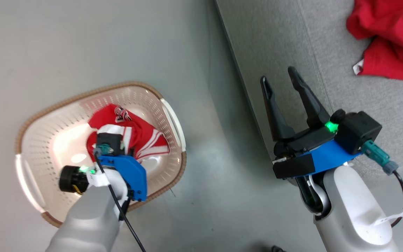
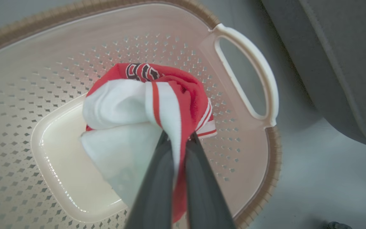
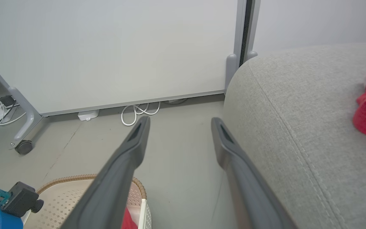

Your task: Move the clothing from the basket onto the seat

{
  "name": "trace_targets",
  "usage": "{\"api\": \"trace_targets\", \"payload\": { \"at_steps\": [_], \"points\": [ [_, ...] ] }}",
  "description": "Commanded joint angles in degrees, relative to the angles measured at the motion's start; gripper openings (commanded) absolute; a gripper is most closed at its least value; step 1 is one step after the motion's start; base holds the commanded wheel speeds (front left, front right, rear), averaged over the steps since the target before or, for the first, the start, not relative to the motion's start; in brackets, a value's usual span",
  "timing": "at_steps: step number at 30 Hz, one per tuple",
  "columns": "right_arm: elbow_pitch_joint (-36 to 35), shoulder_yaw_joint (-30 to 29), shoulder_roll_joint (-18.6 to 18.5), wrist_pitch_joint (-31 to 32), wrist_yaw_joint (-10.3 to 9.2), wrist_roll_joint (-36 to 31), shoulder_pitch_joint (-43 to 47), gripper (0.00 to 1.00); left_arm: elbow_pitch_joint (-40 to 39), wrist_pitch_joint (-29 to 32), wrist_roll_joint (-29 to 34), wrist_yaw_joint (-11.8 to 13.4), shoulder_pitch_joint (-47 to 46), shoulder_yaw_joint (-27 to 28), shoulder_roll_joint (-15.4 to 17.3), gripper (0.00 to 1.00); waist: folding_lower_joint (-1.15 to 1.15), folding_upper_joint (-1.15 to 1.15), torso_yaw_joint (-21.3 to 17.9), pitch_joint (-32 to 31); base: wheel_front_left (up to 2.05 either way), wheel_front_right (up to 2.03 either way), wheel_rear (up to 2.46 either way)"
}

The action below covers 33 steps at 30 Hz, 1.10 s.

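Left claw point(image 2: 178, 137) pinched tight on a fold of the soft red-and-white striped sports garment point(image 2: 129, 105), which is bunched up inside the cream perforated plastic laundry basket point(image 1: 82, 91) with a brown woven-look rim. Black-and-white patch point(image 2: 141, 71) on the garment carries lettering, too crumpled to read. Right claw point(image 1: 277, 74) spread wide, holding nothing, over the edge of the large grey fabric sofa seat point(image 1: 278, 38). Second red garment point(image 1: 390, 38) lies on the seat, well apart from that claw. Basket stands on the grey floor point(image 1: 47, 42) near the seat.
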Motion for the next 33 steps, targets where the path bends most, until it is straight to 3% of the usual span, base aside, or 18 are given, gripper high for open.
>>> {"api": "trace_targets", "payload": {
  "at_steps": [1,12,24,33],
  "points": [
    [0.69,-0.34,0.06,-0.21,0.01,-0.64,1.07,1.00,-0.58,-0.93,0.13,-0.95,0.72,-0.61,-0.61,0.00,0.01,0.00,2.61,-5.47,0.00,0.00,0.00],
    [5.47,-2.82,0.02,-0.21,0.01,-3.70,6.44,1.00,-5.53,-5.02,0.10,-3.92,4.19,-3.94,-2.80,0.00,0.01,0.00,7.75,-19.23,0.00,0.00,0.00],
    [7.67,-4.43,0.02,0.79,0.01,-5.13,13.19,1.00,-16.51,-5.64,-3.34,-4.41,6.80,-7.60,-2.99,0.00,0.01,0.00,12.11,-31.67,0.00,0.00,0.00],
    [6.73,-5.56,0.02,2.65,0.01,-5.51,16.36,1.00,-22.34,-4.21,-6.18,-2.86,3.57,-12.81,-2.98,0.00,0.01,0.00,15.65,-36.07,0.00,0.00,0.00]
  ]
}}
